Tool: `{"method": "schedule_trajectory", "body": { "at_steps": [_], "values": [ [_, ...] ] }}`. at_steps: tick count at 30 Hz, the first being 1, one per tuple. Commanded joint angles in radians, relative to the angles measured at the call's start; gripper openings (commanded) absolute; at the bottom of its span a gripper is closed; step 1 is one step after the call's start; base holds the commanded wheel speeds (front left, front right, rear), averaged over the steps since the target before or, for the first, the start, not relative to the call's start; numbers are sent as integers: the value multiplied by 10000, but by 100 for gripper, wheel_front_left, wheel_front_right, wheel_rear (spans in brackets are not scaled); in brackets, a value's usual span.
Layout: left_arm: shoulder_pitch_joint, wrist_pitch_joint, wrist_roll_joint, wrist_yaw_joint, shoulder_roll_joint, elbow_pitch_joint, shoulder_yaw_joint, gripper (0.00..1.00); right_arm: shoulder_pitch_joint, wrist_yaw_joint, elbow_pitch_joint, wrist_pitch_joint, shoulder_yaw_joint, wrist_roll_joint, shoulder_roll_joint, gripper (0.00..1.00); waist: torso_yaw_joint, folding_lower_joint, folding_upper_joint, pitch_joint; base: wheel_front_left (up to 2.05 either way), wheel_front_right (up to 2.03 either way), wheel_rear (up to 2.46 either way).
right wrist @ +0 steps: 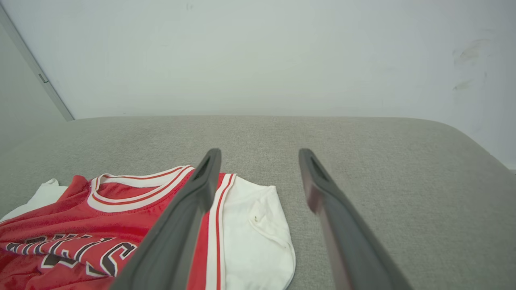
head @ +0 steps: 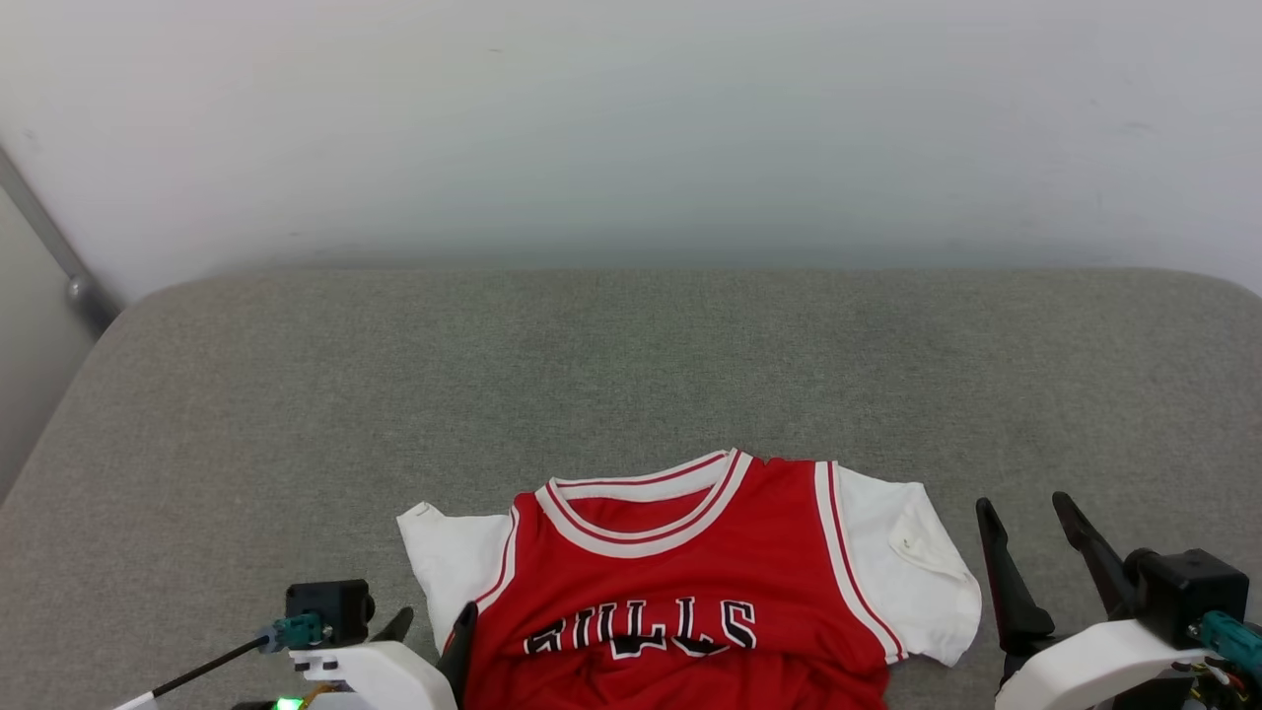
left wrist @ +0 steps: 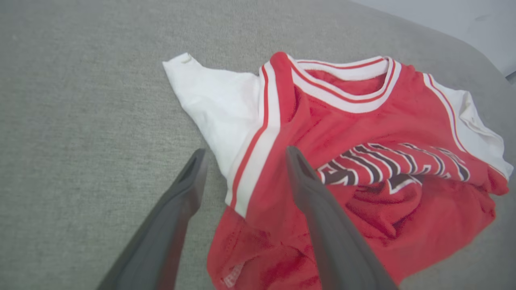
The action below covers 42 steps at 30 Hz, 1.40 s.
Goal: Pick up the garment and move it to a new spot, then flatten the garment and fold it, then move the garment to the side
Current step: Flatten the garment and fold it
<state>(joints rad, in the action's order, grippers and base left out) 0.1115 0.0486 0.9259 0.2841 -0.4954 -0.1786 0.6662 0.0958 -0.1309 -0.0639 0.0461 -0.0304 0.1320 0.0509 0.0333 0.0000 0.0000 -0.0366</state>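
Observation:
The garment (head: pixel 680 582), a red jersey with white short sleeves and black lettering, lies face up on the grey padded surface (head: pixel 631 375), collar pointing away from me. Its lower part is rumpled in the left wrist view (left wrist: pixel 363 169). My left gripper (head: pixel 434 631) is open at the jersey's left edge; in its own view (left wrist: pixel 244 157) the fingers straddle the striped armhole trim, holding nothing. To the right of the white sleeve, my right gripper (head: pixel 1035 518) stands open and apart from the cloth. Seen from its wrist (right wrist: pixel 260 155), the jersey (right wrist: pixel 121 217) lies lower left.
The grey padded surface stretches far behind and to both sides of the jersey. A pale wall (head: pixel 631 118) rises behind it. A metal rail (head: pixel 59 256) runs diagonally at the far left.

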Motion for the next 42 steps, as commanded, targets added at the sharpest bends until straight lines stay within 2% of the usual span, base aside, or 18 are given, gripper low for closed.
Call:
{"method": "schedule_trajectory", "body": {
  "at_steps": [1,6,10,17,25,30,34,35,36,38,42],
  "values": [
    [156,-653,-243,173,-123,274,-304,100,69,3,-55,17,-13,-39,-12,100,21,0,0,-93,0,0,0],
    [456,-1084,-446,304,-500,572,-753,100,69,3,-140,37,8,-12,-12,100,-32,0,0,-101,0,0,0],
    [1081,-621,-510,155,-925,809,-816,100,11,3,-219,42,4,-32,-11,100,-128,0,0,83,0,0,0],
    [2380,1599,168,-833,-1665,484,-624,100,-287,3,-332,26,120,-30,-12,100,-470,0,0,937,0,0,0],
    [3458,4485,1317,-2023,-2032,-635,-147,100,-835,3,-181,-258,212,41,-12,100,-854,0,0,2064,0,0,0],
    [3845,5473,1391,-2130,-2069,-1677,161,100,-1139,3,-26,-401,264,58,-12,100,-1036,0,0,2455,0,0,0],
    [3755,6117,1660,-2239,-1737,-2459,463,100,-1271,3,126,-492,300,74,-12,100,-1120,0,0,2585,0,0,0],
    [3707,6212,1773,-2324,-1578,-2575,495,75,-1310,3,173,-517,303,72,-12,100,-1134,0,0,2605,0,0,0],
    [3680,6280,1825,-2422,-1427,-2691,558,42,-1345,3,206,-542,303,62,-12,100,-1142,0,0,2606,0,0,0],
    [3651,6182,1873,-2615,-1183,-2879,656,0,-1357,3,262,-551,256,44,-12,100,-1118,0,0,2570,0,0,0],
    [3687,5223,1781,-2792,-891,-3246,394,0,-1326,3,361,-517,160,-10,-11,100,-1015,0,0,2325,0,0,0]
  ]
}}
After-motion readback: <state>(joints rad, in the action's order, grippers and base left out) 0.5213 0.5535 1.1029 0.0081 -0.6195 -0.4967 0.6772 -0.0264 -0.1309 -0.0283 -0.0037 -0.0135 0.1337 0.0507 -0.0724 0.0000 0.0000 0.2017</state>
